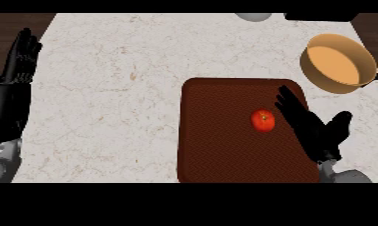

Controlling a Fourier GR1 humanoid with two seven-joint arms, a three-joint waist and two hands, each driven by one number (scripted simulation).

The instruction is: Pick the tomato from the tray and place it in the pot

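Pale marbled counter fills most of the head view. On its right half lies a dark reddish-brown tray, flat and rectangular. Up and to the right of the tray, off its corner, stands a tan pot, tilted toward the view so its bare inside shows. The right hand lies over the tray's right edge, fingers straight and spread, thumb out to the right, holding nothing. The left hand rests open at the view's left edge, fingers up. The red tomato sits on the tray, just beside the right hand's fingers; whether they touch cannot be told.
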